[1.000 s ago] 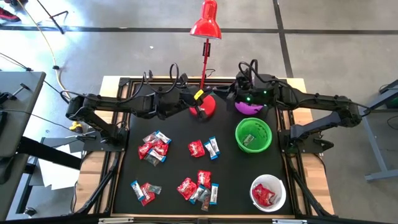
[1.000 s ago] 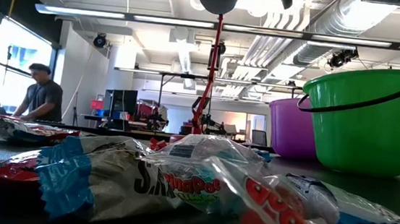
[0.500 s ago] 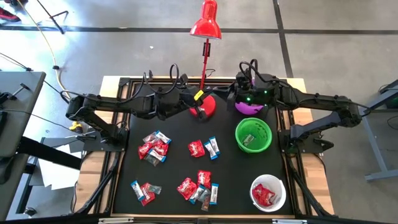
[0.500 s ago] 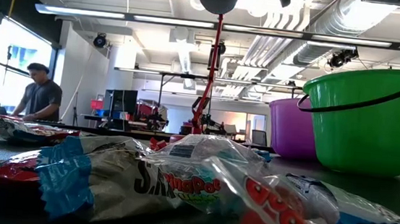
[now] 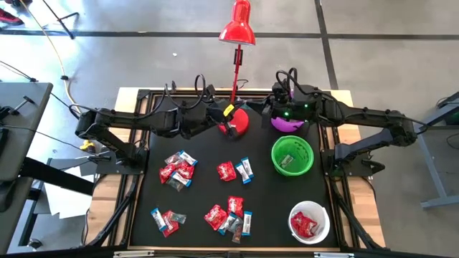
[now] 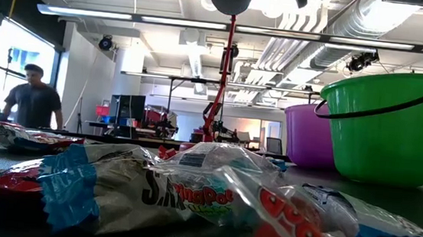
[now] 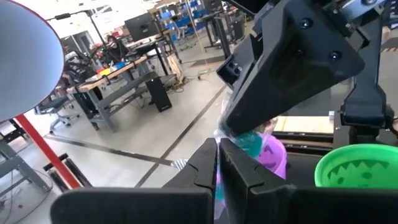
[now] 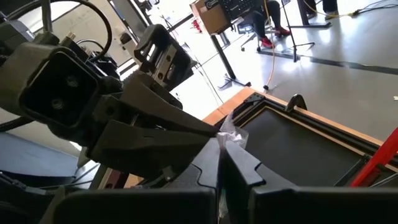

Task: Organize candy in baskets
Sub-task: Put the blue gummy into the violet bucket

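Up at the back of the tabletop (image 5: 208,193), both claws meet: left claw (image 7: 217,163) clamped on a blue-wrapped candy (image 7: 249,138), right claw (image 8: 219,149) just snapped shut on its crinkly end — a handover beside the purple basket (image 5: 288,125).

I am seeing three baskets (image 5: 292,155) lining up along the table's (image 5: 265,193) right side, one behind another. Candy (image 5: 177,169) is lying scattered left of them. The lamp base (image 5: 235,122) is sitting behind the candy.
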